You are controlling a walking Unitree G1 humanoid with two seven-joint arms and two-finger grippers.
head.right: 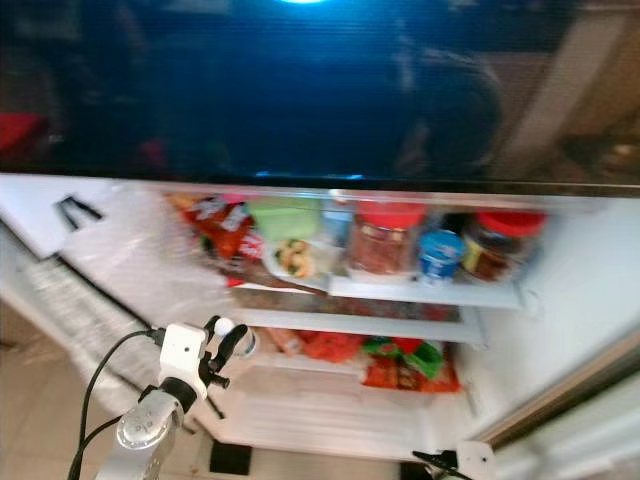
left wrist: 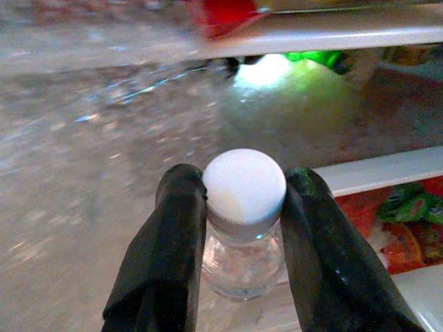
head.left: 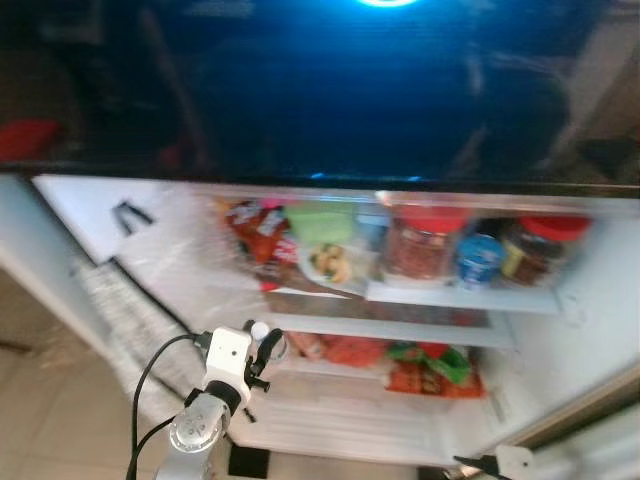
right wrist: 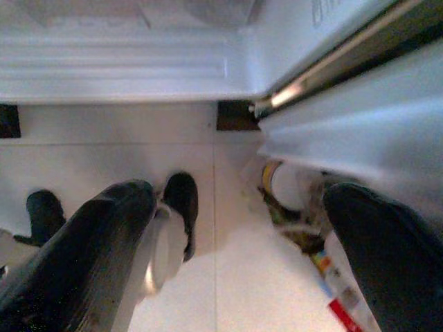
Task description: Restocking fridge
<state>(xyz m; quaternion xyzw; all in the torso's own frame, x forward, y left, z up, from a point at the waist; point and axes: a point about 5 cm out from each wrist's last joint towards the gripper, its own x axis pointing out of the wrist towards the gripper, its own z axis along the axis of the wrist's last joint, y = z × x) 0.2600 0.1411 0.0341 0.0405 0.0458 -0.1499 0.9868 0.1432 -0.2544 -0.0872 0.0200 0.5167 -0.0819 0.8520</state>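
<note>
My left gripper (left wrist: 243, 207) pinches a white-capped bottle (left wrist: 243, 228) between its fingers, just short of the fridge (head.left: 590, 290) shelf (left wrist: 387, 169) ahead; I should ease it in level, while my right gripper (right wrist: 235, 256) hangs spread over floor.

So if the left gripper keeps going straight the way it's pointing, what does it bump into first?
Probably nothing soon. The left gripper, shut on a white-capped bottle, points into the open shelf gap; the bubble wrap hanging at the fridge's left side seems first, though depth is unclear.
</note>
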